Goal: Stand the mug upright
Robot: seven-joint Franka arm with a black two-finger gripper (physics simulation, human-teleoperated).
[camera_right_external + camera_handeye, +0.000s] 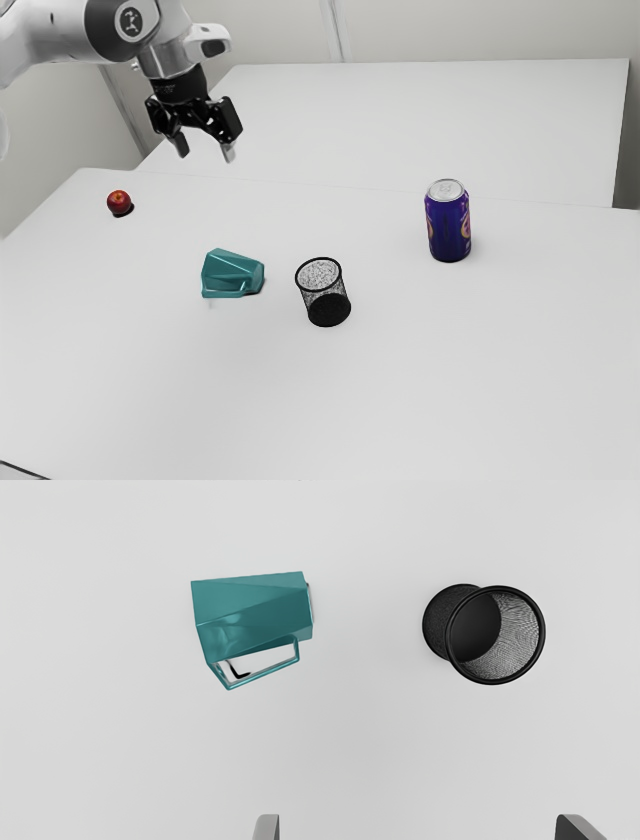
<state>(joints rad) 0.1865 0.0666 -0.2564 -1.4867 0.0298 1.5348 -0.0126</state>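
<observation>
I see the teal mug (252,612) lying on its side (handle visible) and my pincer (205,152) spread, above the surface (400,380).

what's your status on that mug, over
Tool open and empty, raised above the table. Teal mug on its side, not upright. Black mesh cup nearby, not touching it, might crowd the approach.

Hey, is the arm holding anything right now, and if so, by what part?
Nothing is held: the gripper is open above the table, and the teal mug lies on its side, untouched.
</observation>
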